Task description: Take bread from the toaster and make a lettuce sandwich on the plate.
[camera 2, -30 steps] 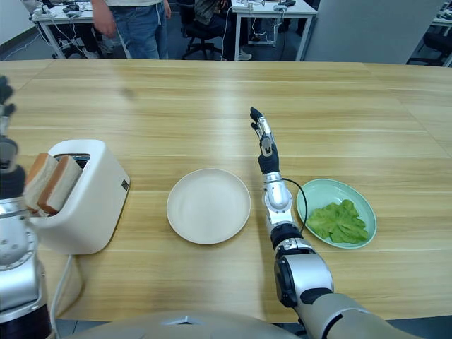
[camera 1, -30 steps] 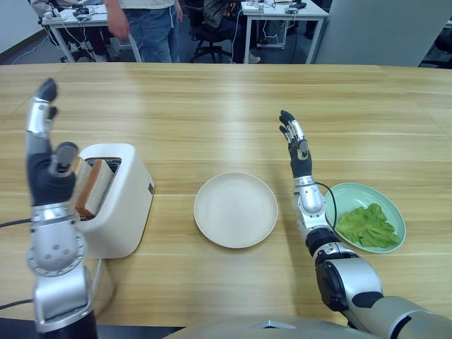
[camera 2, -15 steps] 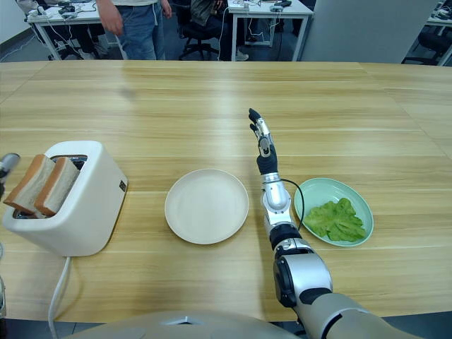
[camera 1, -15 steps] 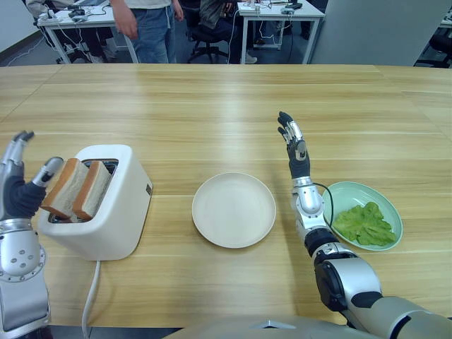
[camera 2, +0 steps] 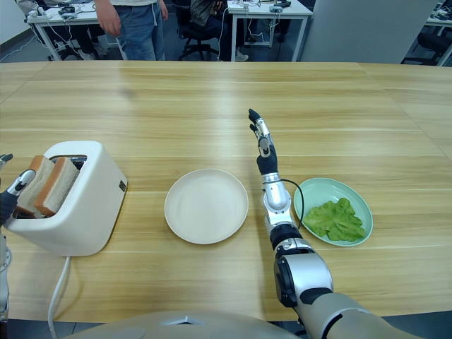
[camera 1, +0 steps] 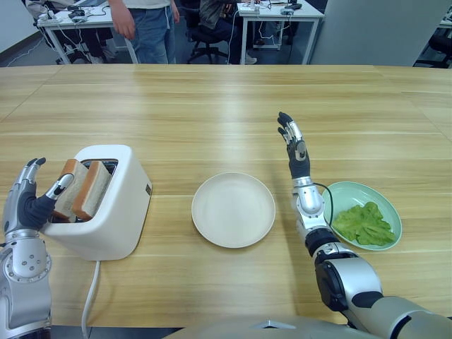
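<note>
A white toaster (camera 1: 113,208) stands at the left of the table with two slices of bread (camera 1: 82,191) sticking up from its slots. My left hand (camera 1: 32,205) is open right beside the outer slice, the thumb over it and the fingers clear of its left face. An empty cream plate (camera 1: 233,210) lies in the middle. To its right a green dish (camera 1: 393,215) holds lettuce (camera 1: 361,225). My right hand (camera 1: 293,143) is raised, open and upright, between the plate and the dish.
The toaster's white cord (camera 1: 90,293) runs down to the table's near edge. Desks, chairs and a standing person are beyond the far edge. The far half of the wooden table (camera 1: 212,99) is bare.
My left hand has come down from high above the toaster to the left side of the bread. The right hand has kept still.
</note>
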{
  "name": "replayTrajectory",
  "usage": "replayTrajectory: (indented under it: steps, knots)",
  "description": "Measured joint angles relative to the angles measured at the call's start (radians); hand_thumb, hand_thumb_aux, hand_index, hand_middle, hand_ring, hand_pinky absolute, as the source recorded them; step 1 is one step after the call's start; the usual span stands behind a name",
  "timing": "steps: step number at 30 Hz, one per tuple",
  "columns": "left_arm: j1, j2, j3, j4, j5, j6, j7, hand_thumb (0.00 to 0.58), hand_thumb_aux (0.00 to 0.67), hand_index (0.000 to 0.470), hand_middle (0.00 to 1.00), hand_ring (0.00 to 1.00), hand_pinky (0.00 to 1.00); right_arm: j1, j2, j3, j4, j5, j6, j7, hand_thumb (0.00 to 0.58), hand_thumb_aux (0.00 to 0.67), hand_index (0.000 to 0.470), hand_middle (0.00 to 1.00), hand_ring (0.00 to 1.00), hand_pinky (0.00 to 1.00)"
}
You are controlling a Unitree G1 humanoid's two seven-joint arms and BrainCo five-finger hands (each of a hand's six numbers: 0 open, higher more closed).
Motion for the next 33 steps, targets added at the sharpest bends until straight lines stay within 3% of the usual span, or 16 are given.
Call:
replayTrajectory:
  steps: [20,21,22,23,24,25,26,28,29,33]
  knots:
    - [0.063,0.035,-0.049,-0.067,0.04,0.073,-0.074,0.0,0.0,0.0,0.0,0.0,0.0,0.0,0.0,0.0,0.0,0.001,-0.001,-0.001,0.0,0.0,0.0,0.0,0.0,0.0]
    - [0.063,0.035,-0.051,-0.067,0.04,0.074,-0.075,0.049,0.029,0.02,0.0,0.0,0.0,0.0,0.0,0.0,0.0,0.001,-0.001,-0.001,0.0,0.0,0.0,0.0,0.0,0.0]
    - [0.062,0.035,-0.054,-0.067,0.039,0.074,-0.077,0.316,0.218,0.15,0.0,0.0,0.0,0.0,-0.001,0.0,0.0,0.001,-0.001,-0.001,0.0,0.0,0.0,0.0,0.0,0.0]
    - [0.061,0.035,-0.056,-0.067,0.039,0.074,-0.078,0.468,0.376,0.258,0.0,0.0,0.0,0.0,-0.001,0.0,0.0,0.001,-0.001,-0.001,0.0,0.0,0.0,0.0,0.0,0.0]
    - [0.06,0.035,-0.058,-0.067,0.038,0.074,-0.079,0.468,0.376,0.258,0.0,0.0,0.0,0.0,-0.001,0.0,0.0,0.002,-0.001,-0.001,0.0,0.0,0.0,0.0,0.0,0.0]
    - [0.058,0.036,-0.059,-0.067,0.037,0.074,-0.079,0.541,0.497,0.341,0.0,0.0,0.0,0.0,-0.001,0.0,-0.001,0.002,-0.002,-0.001,0.0,0.0,0.0,0.0,0.0,0.0]
    - [0.055,0.036,-0.058,-0.067,0.036,0.074,-0.079,0.535,0.483,0.332,0.0,0.0,0.0,0.0,-0.001,0.0,-0.001,0.003,-0.002,0.0,0.0,0.0,0.0,0.0,0.0,0.0]
    - [0.05,0.035,-0.059,-0.063,0.027,0.074,-0.078,0.454,0.357,0.245,0.0,0.0,0.0,0.0,-0.002,0.0,-0.001,0.003,-0.002,0.0,0.0,0.0,0.0,0.0,0.0,0.0]
    - [0.047,0.035,-0.059,-0.058,0.019,0.072,-0.076,0.438,0.339,0.233,0.0,0.0,0.0,0.0,-0.002,0.0,-0.001,0.004,-0.002,0.0,0.0,0.0,0.0,0.0,0.0,0.0]
    - [0.039,0.035,-0.059,-0.036,0.008,0.074,-0.069,0.456,0.36,0.247,0.0,0.0,0.0,0.0,-0.003,0.0,-0.001,0.004,-0.002,0.0,0.0,0.0,0.0,0.0,0.0,0.0]
